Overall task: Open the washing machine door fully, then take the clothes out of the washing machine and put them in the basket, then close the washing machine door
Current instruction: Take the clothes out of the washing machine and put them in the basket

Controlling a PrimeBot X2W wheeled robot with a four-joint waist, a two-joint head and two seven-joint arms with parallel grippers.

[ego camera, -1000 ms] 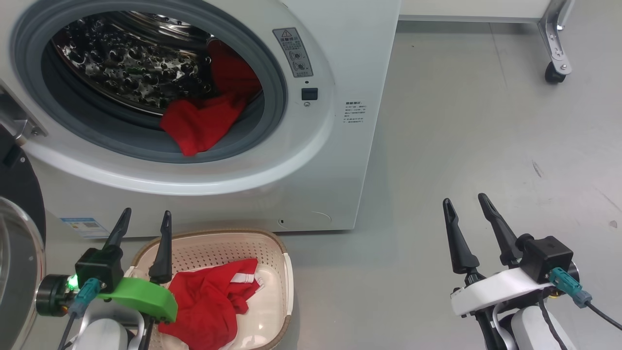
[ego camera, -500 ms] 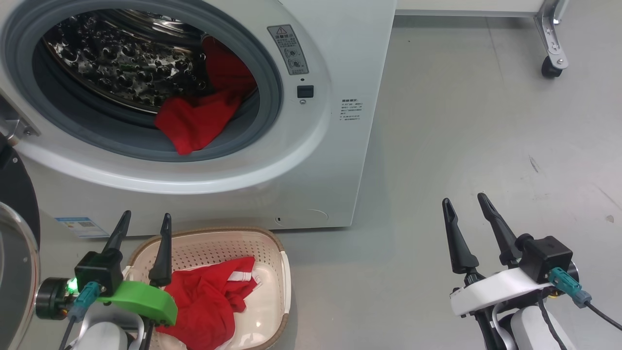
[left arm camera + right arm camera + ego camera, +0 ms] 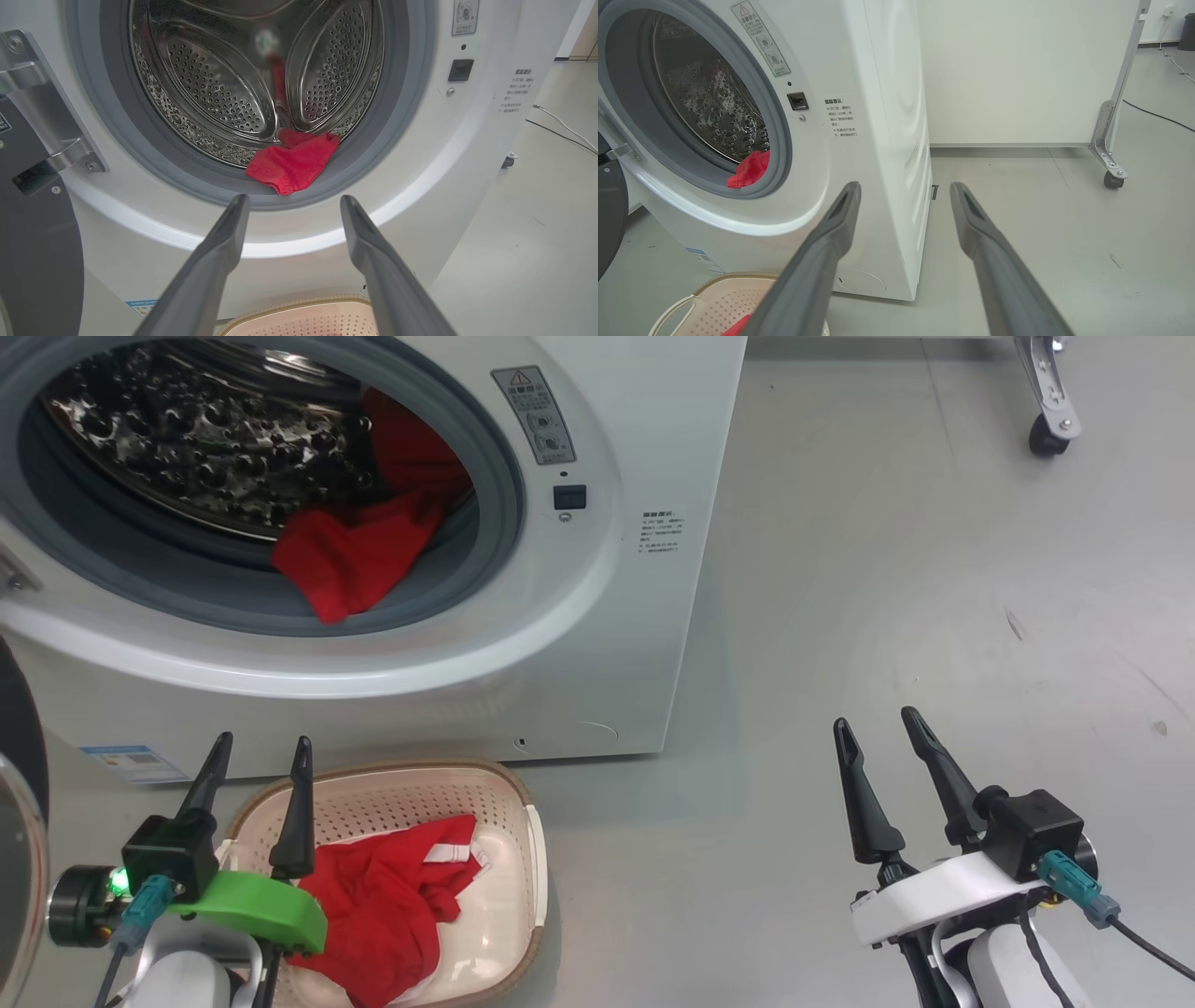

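The washing machine (image 3: 597,644) fills the upper left, and its mouth stands uncovered. The washing machine door (image 3: 17,737) is swung out at the far left edge; its dark inner face (image 3: 32,242) shows beside the hinge. Red clothes (image 3: 350,555) hang over the grey mouth ring (image 3: 292,165), with more red deeper in the drum. The basket (image 3: 527,840) sits on the floor below the mouth and holds red clothes (image 3: 383,896) with white trim. My left gripper (image 3: 263,740) hovers open over the basket's left rim. Out over bare floor to the right, my right gripper (image 3: 874,719) is open and empty.
A castor wheel (image 3: 1044,439) on a metal leg stands at the far right back, under a white panel (image 3: 1017,70). A cable (image 3: 560,126) runs across the grey floor right of the machine. Open floor (image 3: 887,569) lies between the machine and the wheel.
The whole head view has shifted, so the camera has moved and the machine now sits further left in it. Both grippers stay open, and the clothes lie as before.
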